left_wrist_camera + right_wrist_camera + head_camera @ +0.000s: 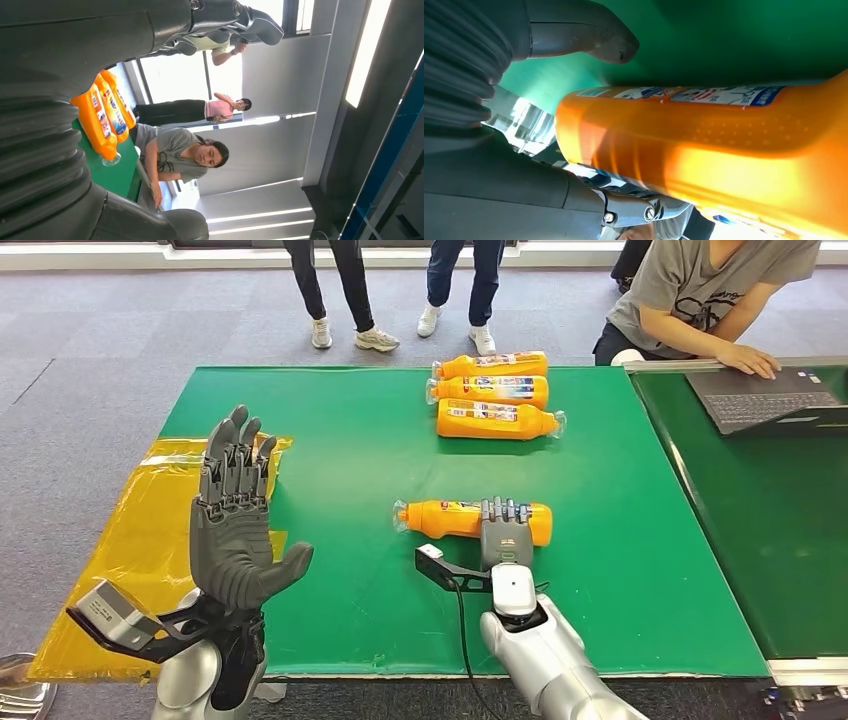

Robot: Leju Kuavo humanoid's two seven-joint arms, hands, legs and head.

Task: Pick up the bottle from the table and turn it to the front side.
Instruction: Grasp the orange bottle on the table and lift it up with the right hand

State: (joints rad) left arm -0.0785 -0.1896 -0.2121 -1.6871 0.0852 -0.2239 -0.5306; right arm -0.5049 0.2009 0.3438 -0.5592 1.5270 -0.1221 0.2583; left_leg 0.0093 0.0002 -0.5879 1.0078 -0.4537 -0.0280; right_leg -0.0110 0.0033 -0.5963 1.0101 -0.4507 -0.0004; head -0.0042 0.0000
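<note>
Dark fingers [503,512] of the right hand [505,535] drape over the orange bottle [450,519] lying on its side mid-table [340,450], thumb on the near side; whether the grip has closed cannot be told. The left hand [235,525] is raised, fingers spread, empty. The step looks like grasping; next likely comes a firm squeeze, lift and roll.
</note>
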